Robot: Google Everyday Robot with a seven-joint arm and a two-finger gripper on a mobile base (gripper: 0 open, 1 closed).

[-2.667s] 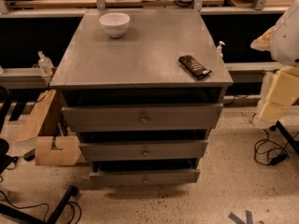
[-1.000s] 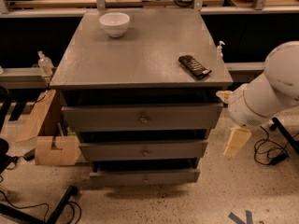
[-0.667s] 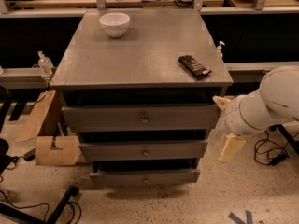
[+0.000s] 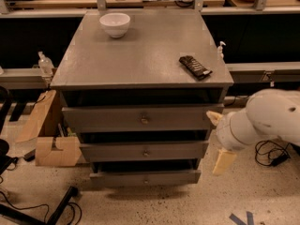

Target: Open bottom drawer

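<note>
Gripper (image 4: pixel 217 142), jaws spread, hangs right of cabinet (image 4: pixel 140 60), near mid drawer (image 4: pixel 178 151). Risk: bottom drawer (image 4: pixel 117 179) knob (image 4: pixel 145 181) is tiny, so jaws may slip off or clip the mid drawer.

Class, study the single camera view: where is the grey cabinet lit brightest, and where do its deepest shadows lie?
Camera view: light falls from above, brightest on the cabinet top and white bowl; the recesses above each drawer front, the bottom drawer included, are near black; a soft shadow lies on the floor beneath; the gripper, right of the drawers, is well lit.
</note>
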